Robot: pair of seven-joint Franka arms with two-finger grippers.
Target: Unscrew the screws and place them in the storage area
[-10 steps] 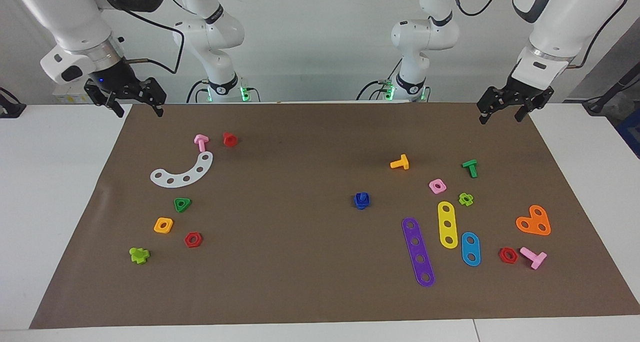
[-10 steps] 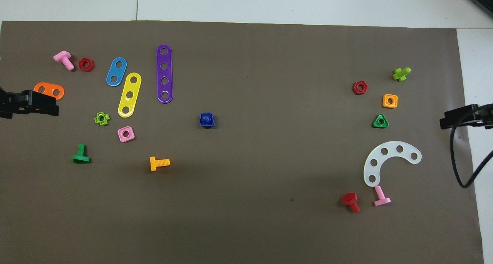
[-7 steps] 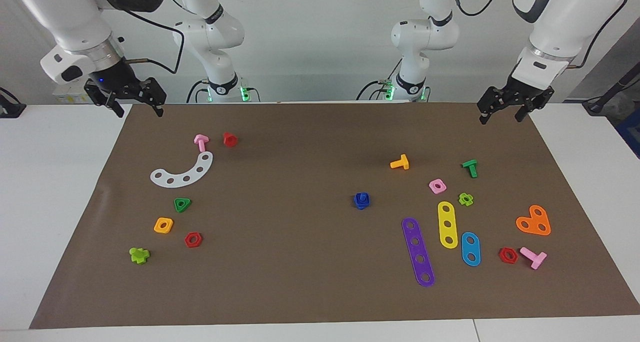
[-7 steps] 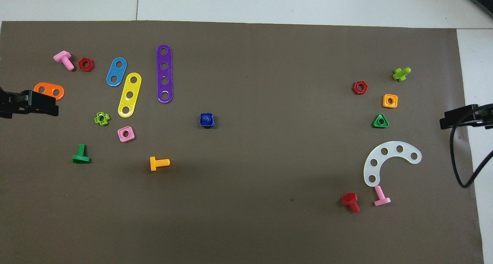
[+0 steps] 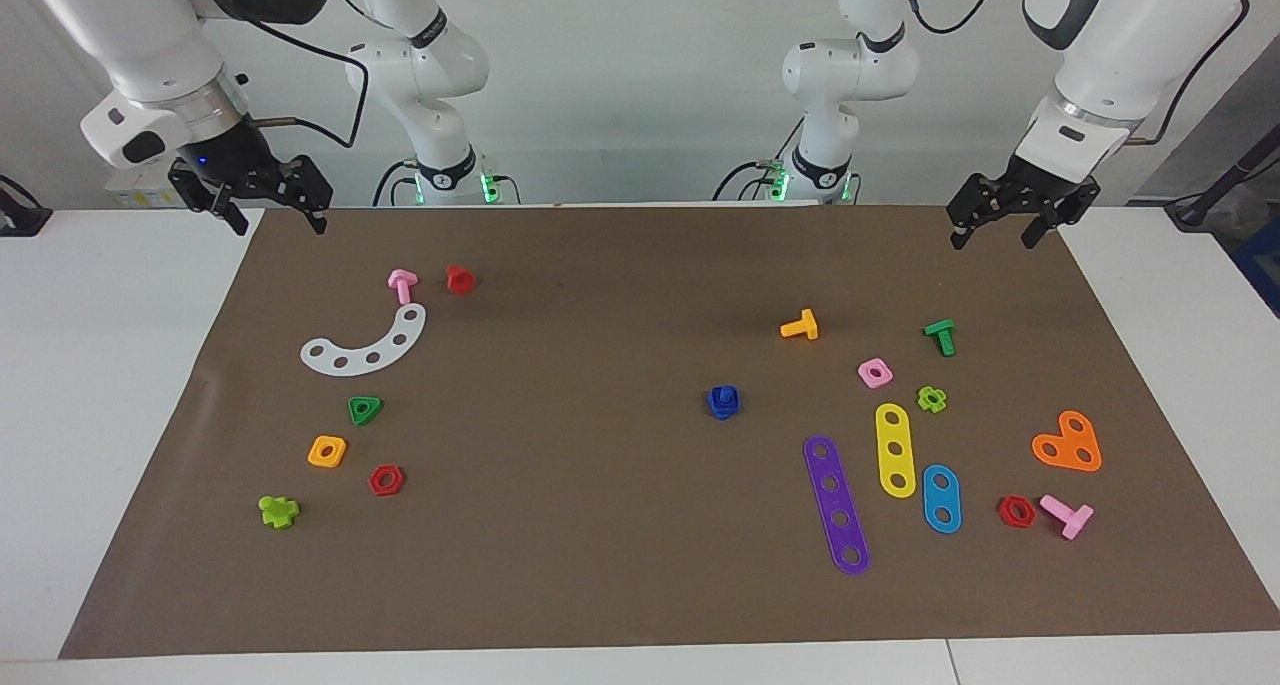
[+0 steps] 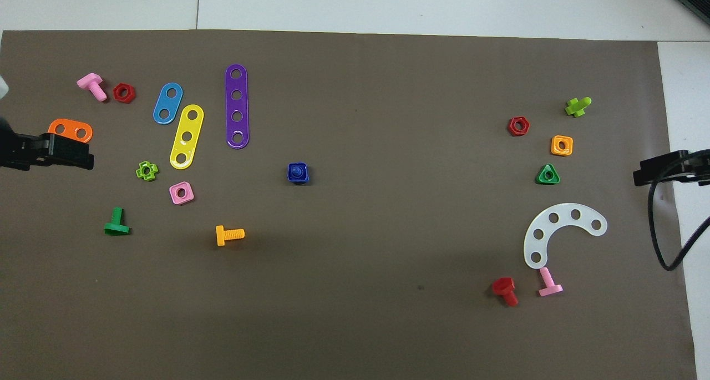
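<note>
**Blue bolt alone mid-mat, both grippers raised and empty**

Facing view: the dark-blue bolt (image 5: 723, 401) sits in a dark-blue square nut near the middle of the brown mat (image 5: 600, 565), shaft up, touched by neither arm. The orange T-bolt (image 5: 800, 325) lies nearer to the robots than it, toward the left arm's end; the purple strip (image 5: 836, 505) lies farther from them. The left gripper (image 5: 993, 226) hangs in the air over the mat's edge at the left arm's end, fingers spread, holding nothing. The right gripper (image 5: 279, 223) hangs over the mat's corner at the right arm's end, fingers likewise spread and empty.

Overhead view: the dark-blue bolt (image 6: 298, 172) stands apart from all other parts, well apart from both grippers. The left gripper (image 6: 83, 157) covers part of the orange plate (image 6: 71, 129). The right gripper (image 6: 638, 176) shows at the mat's edge beside the green triangular nut (image 6: 547, 175).
</note>
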